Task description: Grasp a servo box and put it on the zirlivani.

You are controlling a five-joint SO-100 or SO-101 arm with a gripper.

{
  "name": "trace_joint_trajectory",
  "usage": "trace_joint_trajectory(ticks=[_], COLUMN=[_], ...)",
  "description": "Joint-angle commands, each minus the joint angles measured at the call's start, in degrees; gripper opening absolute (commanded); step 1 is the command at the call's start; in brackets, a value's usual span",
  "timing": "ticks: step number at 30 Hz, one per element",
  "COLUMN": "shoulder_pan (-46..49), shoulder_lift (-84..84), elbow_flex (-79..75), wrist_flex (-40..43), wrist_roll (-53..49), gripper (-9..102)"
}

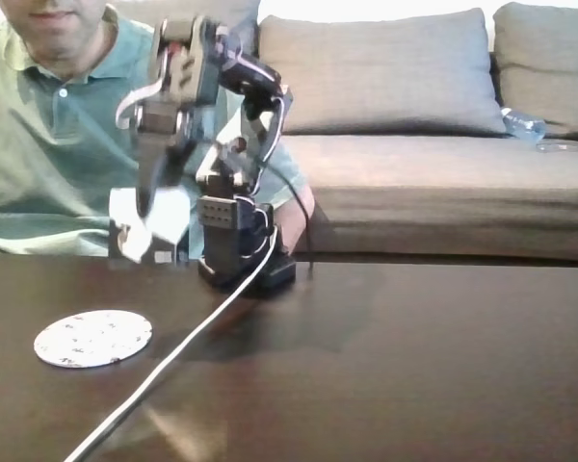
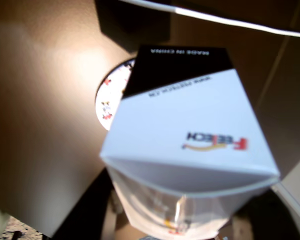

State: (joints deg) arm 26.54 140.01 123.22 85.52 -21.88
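Holding the box [image 1: 152, 229] aloft, the gripper [image 1: 146, 207] may drop it before reaching the disc [image 1: 92, 338] at 7 o'clock.

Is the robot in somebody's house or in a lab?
Most likely a house, in the living room. A grey fabric sofa with big cushions stands behind the dark brown wooden table, which looks like a coffee table, and a person in a green polo shirt sits close by.

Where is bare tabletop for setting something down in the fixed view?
The table is bare right of the arm base and white cable. The left is crowded: the zirlivani lies there, with the gripper holding the servo box above and behind it.
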Motion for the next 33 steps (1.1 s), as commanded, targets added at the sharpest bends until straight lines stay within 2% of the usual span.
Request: trace_joint_trajectory(ticks=[1, 7, 11, 19, 33], shoulder_pan=[0.5, 1.1, 5.1, 11.7, 13.1], shoulder_lift=[0.9, 0.9, 0.8, -7.3, -21.1], elbow_flex=[4.0, 10.6, 10.9, 4.1, 3.6], wrist_flex=[-4.4, -10.5, -13.5, -13.9, -20.3], wrist_roll=[0.6, 3.4, 4.0, 3.3, 4.1], gripper=[18, 18, 18, 18, 18])
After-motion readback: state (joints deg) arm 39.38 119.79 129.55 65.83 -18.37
